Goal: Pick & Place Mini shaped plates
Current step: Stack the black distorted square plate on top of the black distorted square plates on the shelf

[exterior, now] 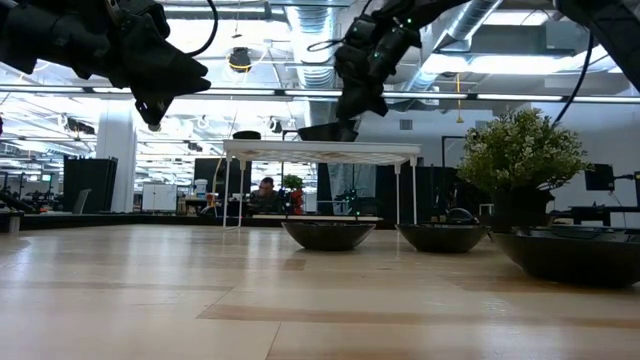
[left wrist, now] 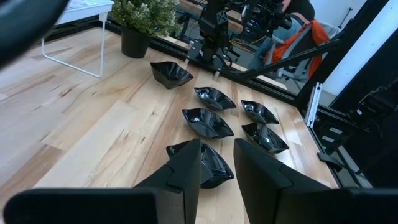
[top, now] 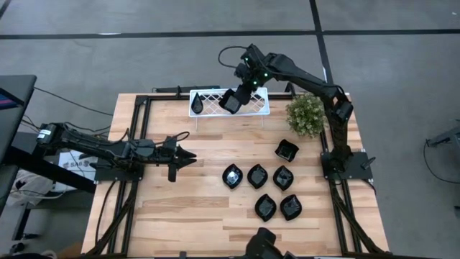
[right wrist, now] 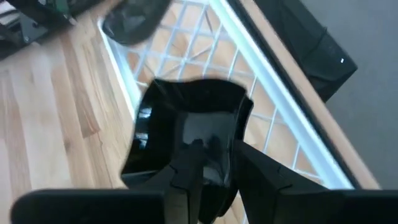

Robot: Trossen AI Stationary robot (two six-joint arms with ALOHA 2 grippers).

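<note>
The right gripper hangs over the white rack at the bench's far edge, jaws slightly open around a square plate's rim to leave it there. Six plates wait just right of the bench's middle. The left gripper waits mid-bench, jaws a little apart and empty.

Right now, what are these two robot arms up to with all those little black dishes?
The right gripper is at the white lattice wire rack at the table's far edge, its fingers around the rim of a glossy black wavy-edged square dish on the rack. A darker teardrop dish already lies there. Six more black dishes wait on the wooden table. The left gripper hovers empty over the table.
</note>
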